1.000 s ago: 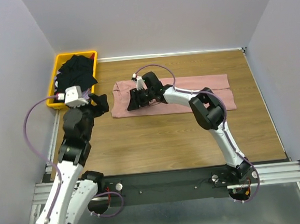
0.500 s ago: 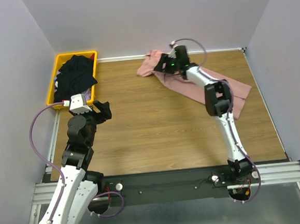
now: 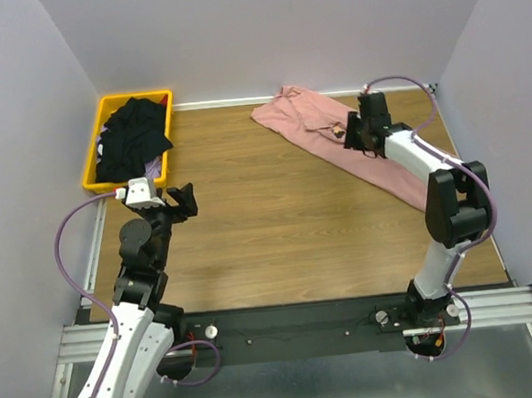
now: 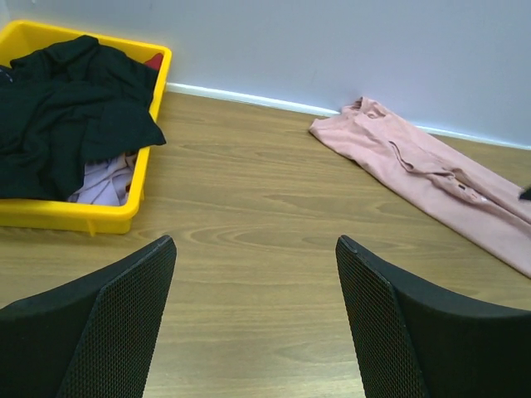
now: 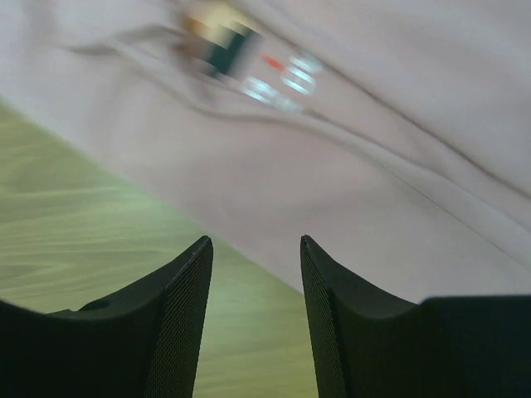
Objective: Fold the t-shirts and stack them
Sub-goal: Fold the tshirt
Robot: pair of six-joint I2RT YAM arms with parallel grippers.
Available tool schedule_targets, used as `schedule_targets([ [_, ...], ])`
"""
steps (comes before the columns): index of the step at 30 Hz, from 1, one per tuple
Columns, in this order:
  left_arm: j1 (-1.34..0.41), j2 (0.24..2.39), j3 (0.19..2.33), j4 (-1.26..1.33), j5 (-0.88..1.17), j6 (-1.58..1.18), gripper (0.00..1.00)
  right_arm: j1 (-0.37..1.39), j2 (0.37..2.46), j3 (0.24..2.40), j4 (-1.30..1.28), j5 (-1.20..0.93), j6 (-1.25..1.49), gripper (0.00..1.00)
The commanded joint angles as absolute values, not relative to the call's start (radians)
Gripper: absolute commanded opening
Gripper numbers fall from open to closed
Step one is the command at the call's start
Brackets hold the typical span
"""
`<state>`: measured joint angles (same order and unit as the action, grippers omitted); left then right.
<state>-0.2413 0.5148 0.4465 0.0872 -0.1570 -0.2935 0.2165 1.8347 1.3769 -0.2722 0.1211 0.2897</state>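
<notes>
Pink t-shirt (image 3: 321, 135) is laid diagonally, long axis from far centre to near right; left gripper (image 4: 257, 240) and right gripper (image 5: 253, 240) are spread, empty.

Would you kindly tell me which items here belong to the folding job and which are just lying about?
Job: dusty pink cloth t-shirt; black cloth t-shirts, heaped.
Lying about: yellow plastic bin; pale lilac cloth under the black shirts.

Pink t-shirt (image 3: 308, 124): 1. Black t-shirts (image 3: 134, 134): heap, count indeterminate. Lilac cloth (image 4: 104, 181): 1. Yellow bin (image 4: 66, 214): 1. Bench (image 3: 277, 217): 1.
</notes>
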Motion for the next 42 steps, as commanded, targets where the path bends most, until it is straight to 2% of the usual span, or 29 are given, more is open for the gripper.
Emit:
schedule_targets([
  [1, -0.239, 0.525, 0.451, 0.126, -0.124, -0.272, 0.86, 0.117, 1.81, 1.244, -0.388, 0.284, 0.336, 0.53],
  [8, -0.239, 0.519, 0.449, 0.135, -0.107, -0.271, 0.86, 0.058, 1.894, 1.22, -0.402, 0.299, 0.354, 0.52],
  [15, -0.239, 0.509, 0.453, 0.13, -0.129, -0.327, 0.86, 0.086, 1.922, 1.122, -0.491, 0.068, 0.406, 0.49],
  [21, -0.238, 0.522, 0.469, 0.117, -0.121, -0.325, 0.88, 0.375, 1.78, 0.977, -0.537, -0.175, 0.581, 0.52],
  [25, -0.239, 0.52, 0.474, 0.112, -0.104, -0.327, 0.9, 0.674, 1.822, 1.083, -0.514, -0.287, 0.673, 0.59],
  [29, -0.239, 0.528, 0.483, 0.1, -0.083, -0.333, 0.9, 0.768, 1.977, 1.32, -0.515, -0.307, 0.657, 0.6],
  [32, -0.238, 0.543, 0.486, 0.084, -0.074, -0.351, 0.9, 0.77, 1.964, 1.397, -0.522, -0.261, 0.631, 0.6],
  [35, -0.239, 0.583, 0.515, 0.02, -0.039, -0.4, 0.9, 0.759, 1.866, 1.359, -0.567, -0.146, 0.589, 0.6],
  [42, -0.287, 0.801, 0.681, -0.293, 0.208, -0.455, 0.9, 0.695, 1.53, 1.02, -0.705, 0.064, 0.617, 0.64],
])
